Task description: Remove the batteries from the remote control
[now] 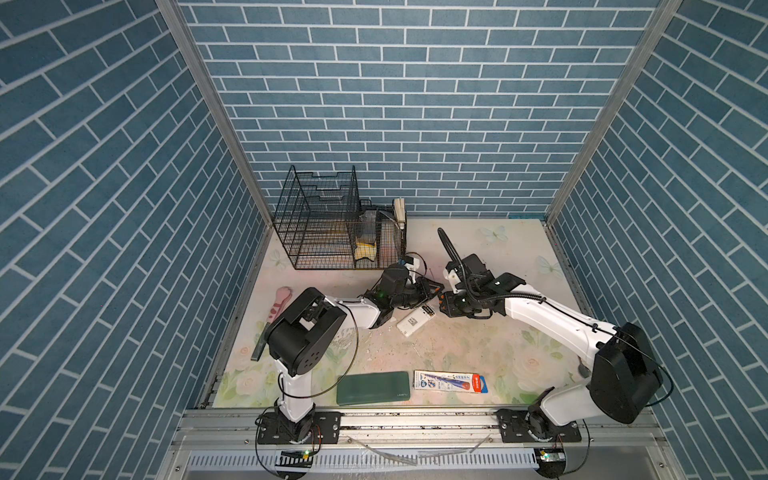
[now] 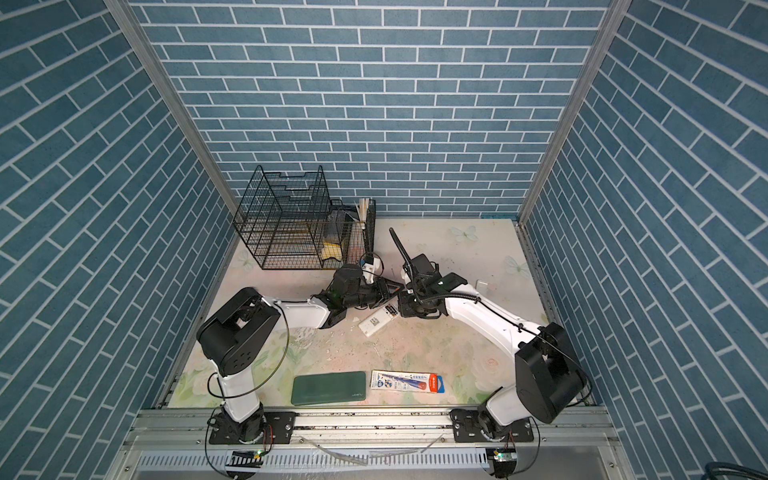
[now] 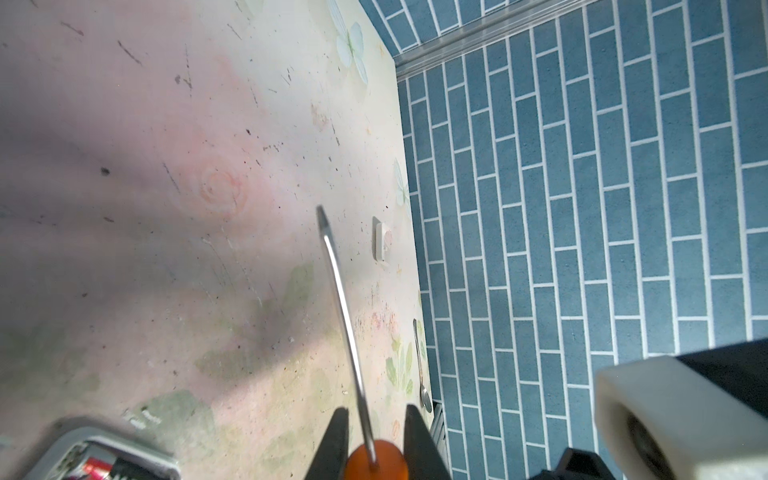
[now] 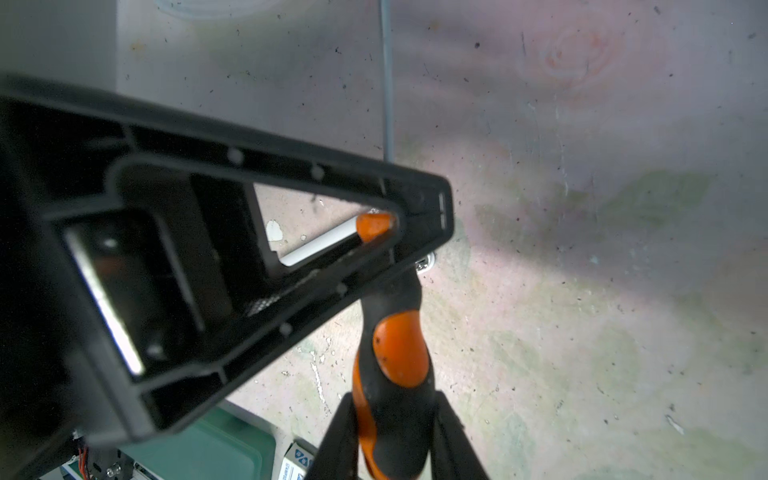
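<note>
Near edge: a green case (image 1: 373,388) and a printed packet (image 1: 451,381) lie side by side on the counter (image 1: 478,345), well apart from the work.
Remote control (image 1: 415,322): white and slanted, it lies back-up at mid-counter, with its far end just beside the two pincers.
Batteries (image 3: 102,467): they sit in the open bay at that far end. Only a corner shows in the left wrist view: a dark body with a red band and pale lettering inside a grey rim. I cannot tell how many there are.
Left pincer (image 3: 376,415): pressed onto the screwdriver (image 4: 399,353) at the orange collar. The bare shaft sticks out past the jaws, and its tip touches nothing I can see.
Right pincer (image 4: 395,401): pinching the same tool lower down, on the black-and-orange handle.
Step in hand: both are holding one tool, so I take it for a handover before prying.
Doing it well: one grip should let go only once the other is firm, or the tool swings. After that, the tip should go in under a battery's end and lever gently. The free pincer should pin the remote down, because it lies loose and would skid.
Risk: the tip may slip off the round body, or a freed battery may roll away.
Far right: a small white piece (image 3: 381,243) lies near the wall. It may be the bay's cover, but I cannot be sure.
</note>
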You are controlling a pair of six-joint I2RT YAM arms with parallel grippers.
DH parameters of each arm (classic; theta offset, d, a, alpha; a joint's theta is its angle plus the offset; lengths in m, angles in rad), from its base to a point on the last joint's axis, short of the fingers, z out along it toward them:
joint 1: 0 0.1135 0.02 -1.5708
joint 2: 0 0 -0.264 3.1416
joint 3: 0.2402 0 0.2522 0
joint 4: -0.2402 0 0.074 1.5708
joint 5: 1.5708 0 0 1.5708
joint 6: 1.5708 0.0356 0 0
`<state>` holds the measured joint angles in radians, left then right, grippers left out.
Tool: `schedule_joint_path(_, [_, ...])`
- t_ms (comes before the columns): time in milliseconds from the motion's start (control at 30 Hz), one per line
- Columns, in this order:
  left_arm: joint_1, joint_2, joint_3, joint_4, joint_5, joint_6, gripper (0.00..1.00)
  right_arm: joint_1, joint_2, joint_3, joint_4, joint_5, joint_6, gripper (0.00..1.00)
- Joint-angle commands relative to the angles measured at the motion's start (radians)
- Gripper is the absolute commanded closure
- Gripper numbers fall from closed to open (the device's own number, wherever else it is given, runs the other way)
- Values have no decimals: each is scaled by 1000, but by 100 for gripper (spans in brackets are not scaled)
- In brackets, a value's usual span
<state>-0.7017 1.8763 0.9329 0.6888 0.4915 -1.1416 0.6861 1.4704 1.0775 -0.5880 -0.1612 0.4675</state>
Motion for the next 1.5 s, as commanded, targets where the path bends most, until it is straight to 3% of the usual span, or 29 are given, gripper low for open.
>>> schedule_joint_path(0, [4, 10, -5, 43, 3, -6, 90, 7, -30, 12, -11, -15, -1, 95])
schedule_joint_path(133, [7, 10, -18, 62, -7, -13, 100, 8, -35, 13, -9, -9, 8, 92])
schedule_joint_path(367, [21, 18, 24, 132, -16, -66, 100, 7, -122, -75, 162, -13, 162, 58])
schedule_joint_path(533, [22, 24, 89, 150, -13, -98, 100, 8, -221, -204, 361, 26, 326, 49])
schedule_joint_path(700, [22, 25, 123, 182, -33, -125, 100, 7, -338, -387, 625, 92, 516, 47])
schedule_joint_path(900, [22, 35, 159, 190, -45, -138, 100, 7, -417, -540, 897, 155, 644, 47])
schedule_joint_path(1167, [22, 32, 168, 154, -69, -117, 100, 8, -432, -660, 1211, 193, 685, 47])
schedule_joint_path(1467, [19, 20, 180, 126, -73, -98, 100, 7, -408, -667, 1337, 238, 687, 47])
